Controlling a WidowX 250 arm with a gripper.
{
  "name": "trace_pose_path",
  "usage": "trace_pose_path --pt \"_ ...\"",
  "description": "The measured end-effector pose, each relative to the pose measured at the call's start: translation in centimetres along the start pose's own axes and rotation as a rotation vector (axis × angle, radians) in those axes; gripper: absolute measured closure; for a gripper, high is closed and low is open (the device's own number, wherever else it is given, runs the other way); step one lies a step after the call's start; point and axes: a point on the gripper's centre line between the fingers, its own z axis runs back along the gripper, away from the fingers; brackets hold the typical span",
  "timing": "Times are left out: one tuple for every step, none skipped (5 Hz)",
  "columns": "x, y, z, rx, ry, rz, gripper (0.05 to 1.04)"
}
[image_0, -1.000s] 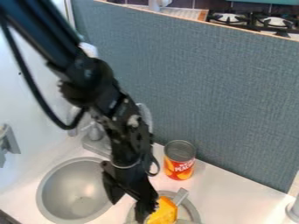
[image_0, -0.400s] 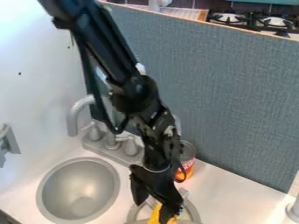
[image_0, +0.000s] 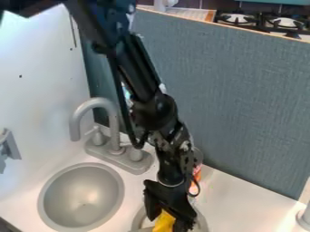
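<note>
Yellow thing (image_0: 163, 224) sits in a round grey dish (image_0: 202, 223), right at the gripper (image_0: 167, 222); whether that's clenched, I can't tell.

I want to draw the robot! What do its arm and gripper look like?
The arm is black and chunky, with rounded joints and pale patches near the wrist. A dark cable runs along it. The gripper is black too, below a thin, light-coloured ring.
</note>
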Motion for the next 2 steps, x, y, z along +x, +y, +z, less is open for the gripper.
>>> trace_pose_path --pt "0.26 0.01 -0.19 0.003 -0.014 0.007 0.395" --pt "0.36 -0.04 -0.2 0.0 -0.026 0.0 0.487"
